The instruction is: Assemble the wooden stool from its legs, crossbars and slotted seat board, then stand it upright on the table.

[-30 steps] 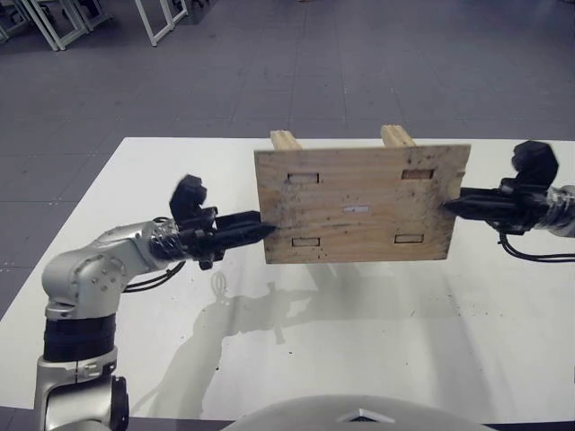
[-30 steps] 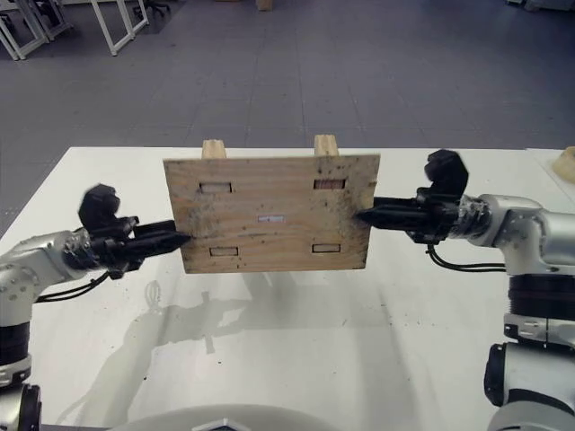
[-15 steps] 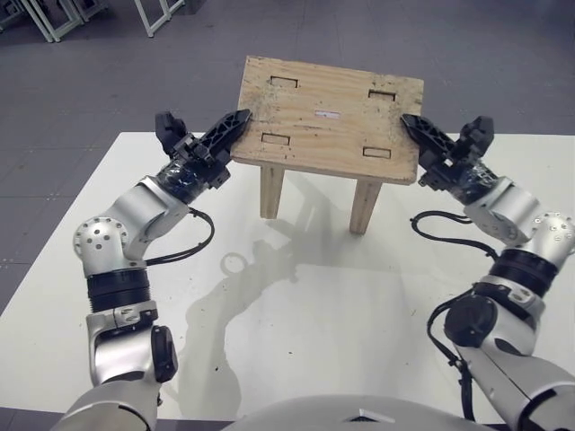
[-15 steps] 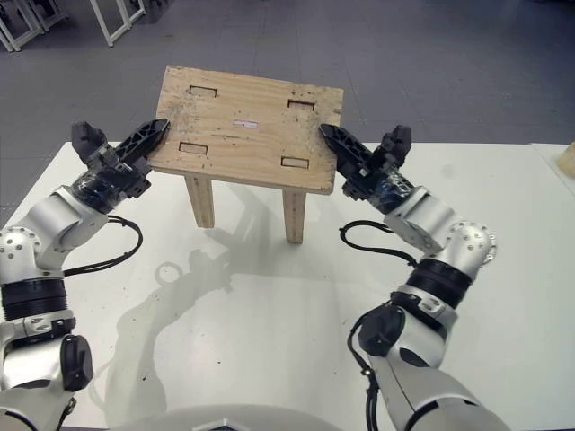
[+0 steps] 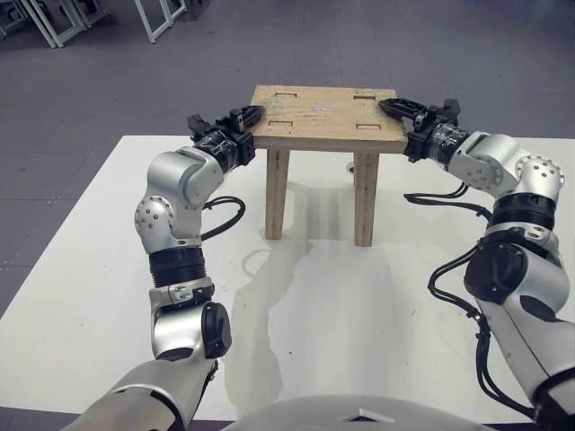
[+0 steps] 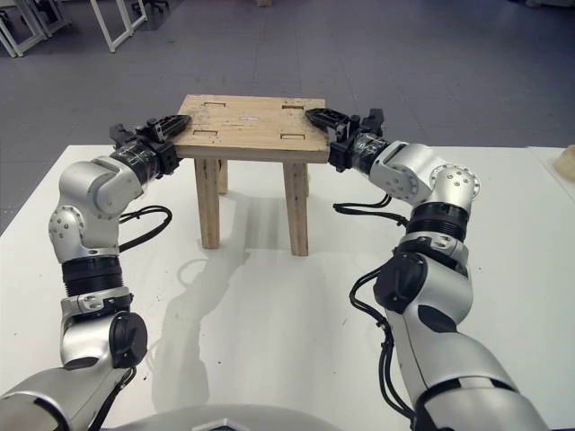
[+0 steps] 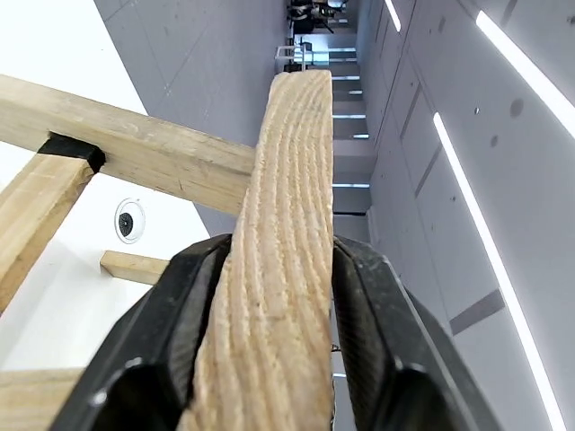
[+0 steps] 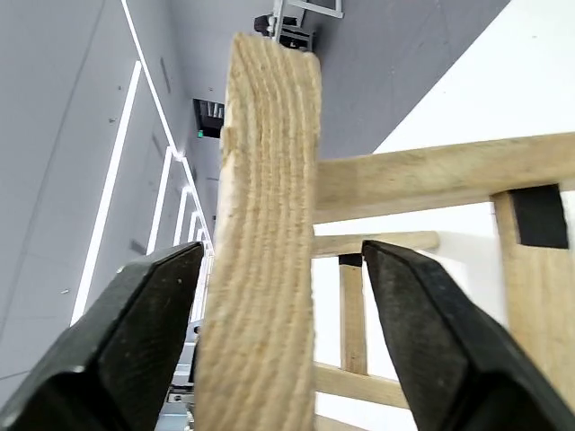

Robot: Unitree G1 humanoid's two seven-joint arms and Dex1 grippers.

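The wooden stool [image 5: 323, 112] stands upright on the white table [image 5: 359, 323], its front legs [image 5: 276, 193] [image 5: 364, 197] resting on the tabletop. My left gripper [image 5: 249, 115] is shut on the left edge of the slotted seat board [image 7: 278, 269], with both fingers [image 7: 171, 332] pressed against the wood. My right gripper [image 5: 395, 106] straddles the board's right edge [image 8: 265, 224]. It is open, and a gap shows between one finger [image 8: 431, 332] and the wood. A crossbar [image 7: 144, 148] runs under the seat.
The table's far edge runs just behind the stool, with grey floor beyond. A small round mark [image 5: 256, 261] lies on the tabletop behind the right front leg. A beige object [image 6: 566, 162] sits at the far right edge. White frames [image 5: 54, 22] stand on the floor at back left.
The stool was held with its seat facing the camera. Both arms have since turned it upright and brought it down until its legs rest on the table.
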